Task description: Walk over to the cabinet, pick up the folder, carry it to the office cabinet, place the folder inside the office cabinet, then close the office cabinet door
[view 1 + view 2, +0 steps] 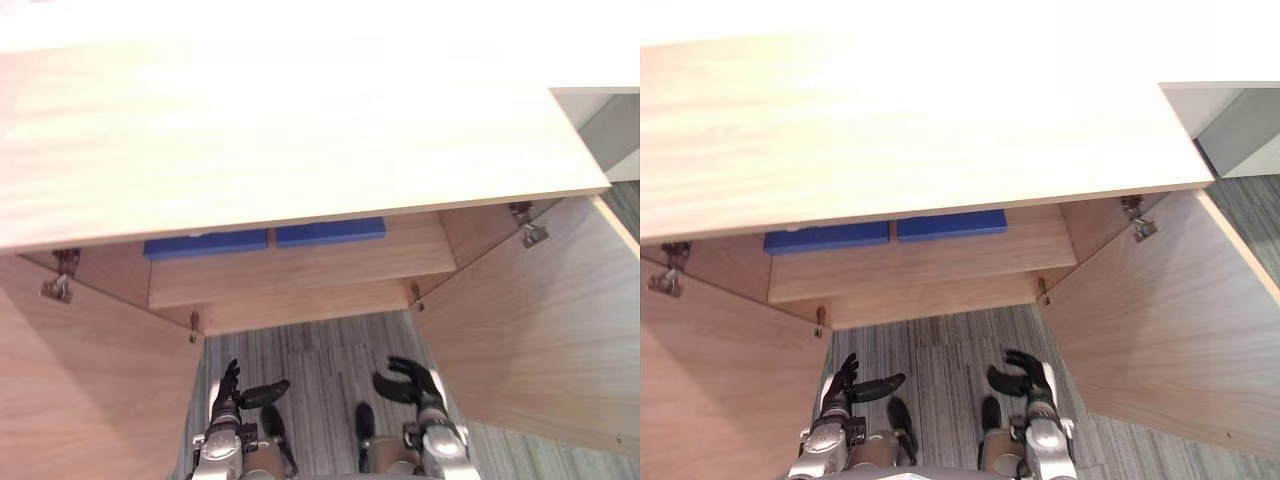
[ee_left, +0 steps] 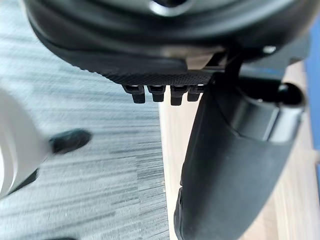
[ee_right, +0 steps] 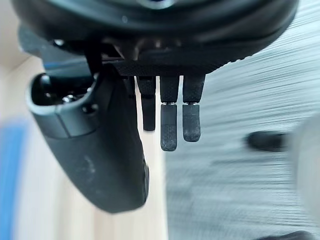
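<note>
Two flat blue folders lie side by side on a shelf (image 1: 300,272) inside the light wooden cabinet (image 1: 300,140), one on the left (image 1: 205,243) and one on the right (image 1: 330,231), both partly hidden under the cabinet top. My left hand (image 1: 232,392) and right hand (image 1: 412,385) hang low over the floor in front of the cabinet, well short of the shelf. The left is open, the right is still mostly curled and just opening, and both hold nothing. The left thumb (image 2: 235,165) and the right fingers (image 3: 170,125) show close up with nothing in them.
Both cabinet doors stand wide open, the left door (image 1: 90,385) and the right door (image 1: 540,320) flanking me. Grey striped carpet (image 1: 320,350) lies between them. A pale wall or furniture edge (image 1: 610,120) shows at the far right.
</note>
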### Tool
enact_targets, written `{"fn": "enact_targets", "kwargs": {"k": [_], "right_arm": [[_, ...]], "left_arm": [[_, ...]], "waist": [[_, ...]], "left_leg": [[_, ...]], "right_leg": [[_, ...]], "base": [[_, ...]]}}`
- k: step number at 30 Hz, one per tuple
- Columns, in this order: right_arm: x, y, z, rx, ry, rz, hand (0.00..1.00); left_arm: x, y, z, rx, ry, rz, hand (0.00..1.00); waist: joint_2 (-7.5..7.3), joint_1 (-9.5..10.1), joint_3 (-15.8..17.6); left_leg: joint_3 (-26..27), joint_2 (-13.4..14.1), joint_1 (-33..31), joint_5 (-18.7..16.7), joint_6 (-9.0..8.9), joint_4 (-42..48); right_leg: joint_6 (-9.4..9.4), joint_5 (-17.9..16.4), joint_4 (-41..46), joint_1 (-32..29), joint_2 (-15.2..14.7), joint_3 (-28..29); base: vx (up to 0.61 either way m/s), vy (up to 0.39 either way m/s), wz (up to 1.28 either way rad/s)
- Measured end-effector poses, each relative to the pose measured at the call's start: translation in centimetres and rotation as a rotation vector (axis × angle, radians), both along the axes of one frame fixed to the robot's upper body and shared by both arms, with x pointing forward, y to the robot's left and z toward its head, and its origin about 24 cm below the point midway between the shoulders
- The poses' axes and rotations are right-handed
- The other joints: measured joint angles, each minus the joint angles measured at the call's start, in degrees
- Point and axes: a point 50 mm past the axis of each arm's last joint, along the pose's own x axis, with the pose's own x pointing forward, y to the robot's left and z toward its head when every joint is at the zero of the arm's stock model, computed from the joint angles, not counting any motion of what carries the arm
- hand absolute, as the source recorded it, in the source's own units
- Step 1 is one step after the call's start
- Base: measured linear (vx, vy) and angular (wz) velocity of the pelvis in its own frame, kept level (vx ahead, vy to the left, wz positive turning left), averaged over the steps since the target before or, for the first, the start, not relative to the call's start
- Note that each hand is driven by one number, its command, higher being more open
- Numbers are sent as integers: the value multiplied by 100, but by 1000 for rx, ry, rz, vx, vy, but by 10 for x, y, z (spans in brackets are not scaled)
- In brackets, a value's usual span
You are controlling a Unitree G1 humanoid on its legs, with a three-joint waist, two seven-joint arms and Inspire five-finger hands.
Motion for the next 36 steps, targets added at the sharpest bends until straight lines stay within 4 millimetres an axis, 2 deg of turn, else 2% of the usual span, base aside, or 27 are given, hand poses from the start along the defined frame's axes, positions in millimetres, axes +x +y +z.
{"fn": "enact_targets", "kwargs": {"k": [5, 7, 11, 13, 15, 18, 19, 21, 23, 25, 28, 31, 36], "right_arm": [[-30, -24, -7, 31, 51, -238, 100], [-41, -32, -7, 48, 52, -339, 100], [-43, -60, 6, 37, -52, -543, 100], [-29, -85, 30, -4, -205, -630, 100], [-17, -104, 47, -46, -301, -643, 100], [27, -150, 94, -141, -510, -626, 100], [37, -156, 103, -155, -551, -613, 100], [74, -173, 144, -193, -705, -572, 100], [95, -179, 168, -218, -778, -526, 100], [121, -182, 195, -255, -835, -433, 100], [137, -184, 215, -288, -866, -345, 100], [141, -183, 220, -312, -862, -290, 100], [135, -175, 216, -289, -884, -325, 100]], "left_arm": [[-14, -9, -10, -25, 76, -45, 100], [-19, -11, -12, -35, 95, -55, 100], [-35, -4, -16, -18, 135, -42, 100], [-48, 3, -18, 1, 166, -41, 100], [-53, 4, -19, 3, 178, -41, 100], [-56, 2, -20, -14, 184, -67, 100], [-56, 1, -20, -18, 183, -71, 100], [-55, -1, -19, -26, 175, -88, 100], [-54, -3, -19, -27, 169, -101, 100], [-53, -6, -19, -30, 160, -117, 100], [-51, -10, -19, -41, 154, -119, 100], [-48, -18, -18, -52, 129, -147, 100], [-42, -21, -16, -53, 105, -155, 100]], "waist": [[15, -211, -118], [9, -226, -171], [48, -297, -205], [82, -438, -223], [117, -487, -246], [270, -529, -249], [310, -529, -241], [491, -549, -150], [626, -547, -95], [827, -550, -11], [1030, -584, 102], [1166, -614, 167], [1179, -699, 186]], "left_leg": [[232, -149, 550, 233, -32, -617], [348, -194, 628, 234, -65, -706], [701, -261, 752, 156, -88, -728], [914, -299, 796, 101, -92, -729], [1050, -317, 798, 67, -80, -712], [1358, -407, 819, -25, -72, -701], [1409, -421, 821, -41, -75, -699], [1462, -451, 813, -146, -55, -617], [1462, -450, 757, -259, -41, -485], [1458, -436, 601, -406, 25, -249], [1434, -424, 466, -600, 50, -24], [1309, -413, 434, -726, 86, 85], [1068, -435, 289, -762, 88, 216]], "right_leg": [[-13, 116, -183, 144, 35, 351], [0, 157, -245, 122, 35, 499], [-29, 198, -258, 49, 20, 871], [-56, 225, -263, -25, 21, 1095], [-92, 250, -263, -96, 24, 1225], [-56, 337, -311, -224, 19, 1561], [-37, 360, -318, -255, 19, 1623], [52, 457, -396, -292, 6, 1807], [73, 488, -433, -331, -8, 1913], [110, 520, -442, -482, -17, 2070], [142, 579, -447, -616, -15, 2182], [139, 605, -447, -651, -40, 2147], [140, 605, -470, -658, -127, 1925]], "base": [[-75, 15, -40], [-104, 19, -34], [-77, 20, -50], [-42, 4, -49], [-7, 1, -41], [24, 3, -51], [39, -3, -52], [53, -25, -44], [62, -45, -33], [94, -79, -38], [83, -76, -40], [46, -71, -23], [-3, -63, 17]]}}
